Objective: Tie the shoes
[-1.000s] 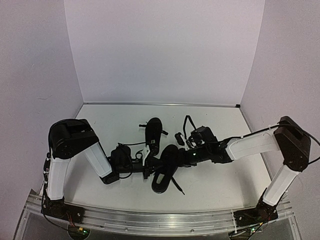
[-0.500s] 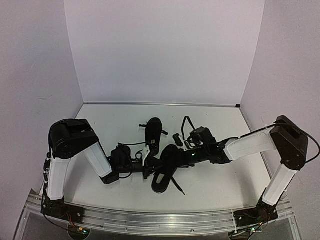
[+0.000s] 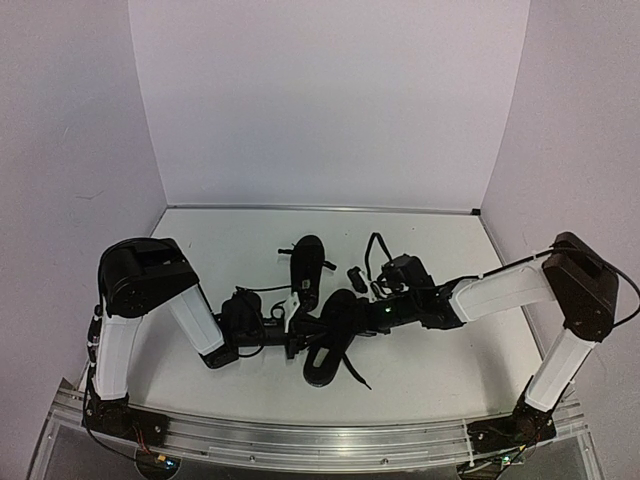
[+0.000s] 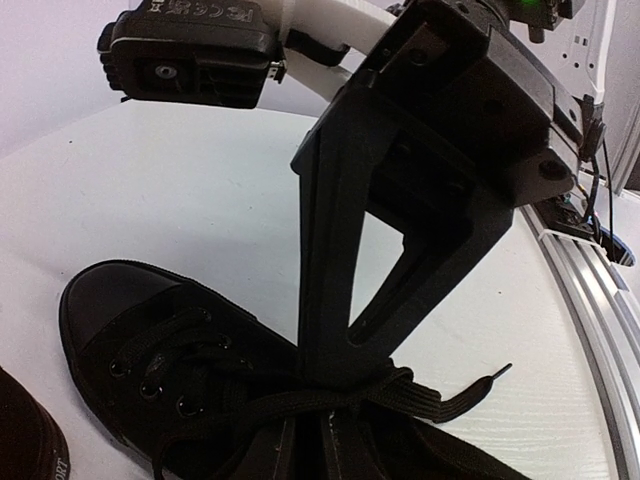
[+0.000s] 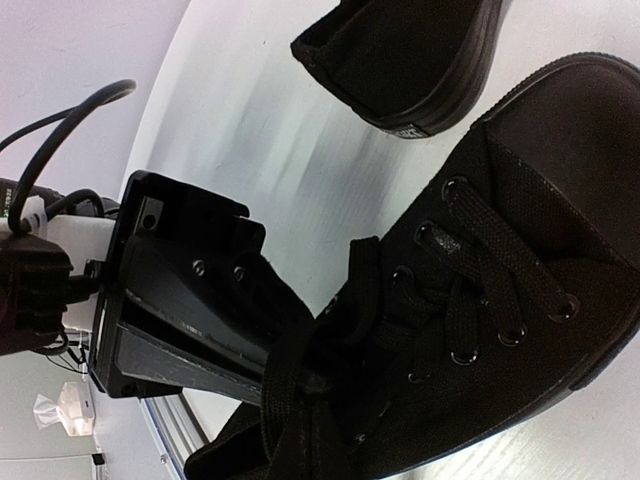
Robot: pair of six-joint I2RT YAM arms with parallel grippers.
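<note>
The near shoe [image 3: 325,360] lies toe pointing away from me (long axis near-to-far, leaning slightly right). My right pincer [image 4: 335,372] is clamped on its laces [image 4: 430,400]. My left pincer [image 5: 298,372] meets them too, grip unclear.

The top view sits high above and behind the arms [image 3: 190,315]. It faces down and forward over the whole table [image 3: 440,380], with the arm bases along the frame's bottom. Both wrist views sit low and very close, facing each other across one black shoe [image 3: 325,362], which all three views share.
</note>
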